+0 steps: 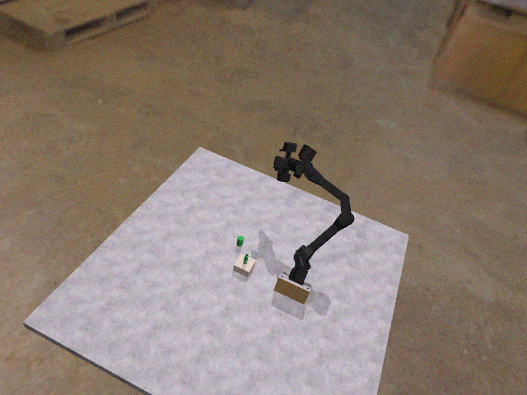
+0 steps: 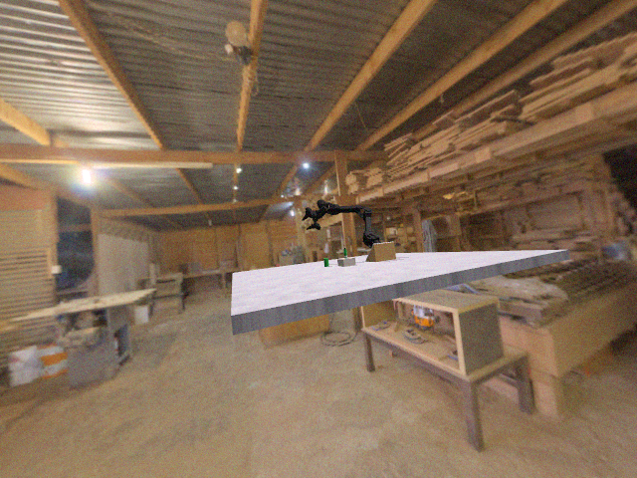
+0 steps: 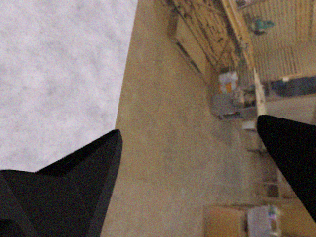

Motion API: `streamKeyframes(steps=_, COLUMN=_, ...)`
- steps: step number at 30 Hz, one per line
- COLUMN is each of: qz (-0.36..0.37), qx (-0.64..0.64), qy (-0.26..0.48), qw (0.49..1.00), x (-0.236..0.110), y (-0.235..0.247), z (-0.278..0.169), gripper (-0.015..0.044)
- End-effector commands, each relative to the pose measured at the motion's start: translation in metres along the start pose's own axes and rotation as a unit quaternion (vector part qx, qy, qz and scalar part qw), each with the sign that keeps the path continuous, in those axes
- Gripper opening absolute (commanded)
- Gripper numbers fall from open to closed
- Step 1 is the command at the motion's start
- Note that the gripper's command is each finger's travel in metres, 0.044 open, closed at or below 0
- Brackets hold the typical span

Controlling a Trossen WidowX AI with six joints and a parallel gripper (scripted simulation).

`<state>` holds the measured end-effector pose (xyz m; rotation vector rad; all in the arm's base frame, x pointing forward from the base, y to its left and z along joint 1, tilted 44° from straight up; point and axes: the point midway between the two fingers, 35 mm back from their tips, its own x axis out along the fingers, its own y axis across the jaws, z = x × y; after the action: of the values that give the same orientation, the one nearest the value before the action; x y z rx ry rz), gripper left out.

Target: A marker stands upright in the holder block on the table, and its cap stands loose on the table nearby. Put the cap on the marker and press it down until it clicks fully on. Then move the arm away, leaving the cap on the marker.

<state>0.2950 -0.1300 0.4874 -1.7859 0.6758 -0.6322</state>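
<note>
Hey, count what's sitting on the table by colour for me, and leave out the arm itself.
Green: 2, the loose cap and the marker
Pale wood: 1, the holder block
Brown: 1, the arm's base box
Total: 4

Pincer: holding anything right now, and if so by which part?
Nothing held. The pincer is open, raised high above the table edge; floor and some workshop furniture show between its fingers. The green cap stands loose on the table beside the holder block.

Matt mottled grey table (image 1: 170, 297), pale wooden holder block (image 1: 244, 267), glossy green cap (image 1: 240, 240).
</note>
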Motion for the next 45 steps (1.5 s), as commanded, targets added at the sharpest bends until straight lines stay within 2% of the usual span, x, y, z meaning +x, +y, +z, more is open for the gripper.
streamKeyframes(steps=1, qz=0.002, qx=0.0, qy=-0.001, qw=1.0, x=0.0, y=0.001, z=0.001, gripper=0.0374)
streamKeyframes(steps=6, qz=0.06, qx=0.008, qy=-0.043, qw=0.997, x=0.011, y=0.033, z=0.041, gripper=0.0243)
streamKeyframes(steps=12, qz=0.168, qx=0.015, qy=-0.099, qw=0.981, x=0.013, y=0.092, z=0.108, gripper=0.0243)
streamKeyframes(steps=19, qz=0.293, qx=0.012, qy=-0.113, qw=0.949, x=-0.005, y=0.158, z=0.165, gripper=0.0243)
streamKeyframes(steps=24, qz=0.407, qx=-0.012, qy=-0.081, qw=0.91, x=-0.038, y=0.222, z=0.196, gripper=0.0243)
streamKeyframes(steps=29, qz=0.493, qx=-0.062, qy=-0.004, qw=0.868, x=-0.081, y=0.276, z=0.205, gripper=0.0243)
streamKeyframes(steps=33, qz=0.521, qx=-0.105, qy=0.06, qw=0.845, x=-0.102, y=0.297, z=0.202, gripper=0.0243)
streamKeyframes(steps=45, qz=0.522, qx=-0.108, qy=0.064, qw=0.844, x=-0.101, y=0.304, z=0.197, gripper=0.0243)
